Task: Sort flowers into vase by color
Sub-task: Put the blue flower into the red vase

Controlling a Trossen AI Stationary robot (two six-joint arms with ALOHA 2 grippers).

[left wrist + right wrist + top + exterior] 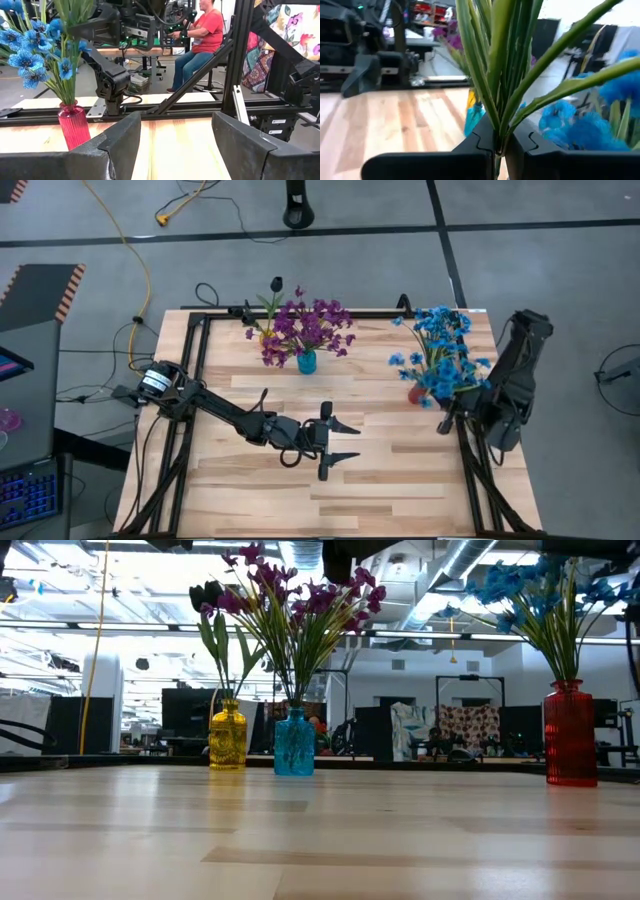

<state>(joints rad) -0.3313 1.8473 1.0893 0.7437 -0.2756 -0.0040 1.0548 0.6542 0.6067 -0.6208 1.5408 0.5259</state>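
Three vases stand on the wooden table. A yellow vase point(228, 735) holds one dark blossom point(277, 283). A blue vase point(306, 362) holds purple flowers point(310, 328). A red vase point(417, 392) holds blue flowers point(440, 345). My left gripper point(348, 440) hovers open over the table's middle, level, pointing toward the right edge with nothing between its fingers. My right gripper point(443, 423) is shut beside the red vase, toward the table's right edge. In the right wrist view, green stems point(495, 75) fan up from between its fingertips point(485, 142). My right gripper is shut with the bunch of green stems point(501, 131) gripped between its fingertips. The stems converge between the closed fingertips.
Black frame rails point(195, 380) run along the table's left, far and right edges. The near half of the wooden top point(400, 500) is bare. A person in a red shirt point(207, 30) sits beyond the table's right side.
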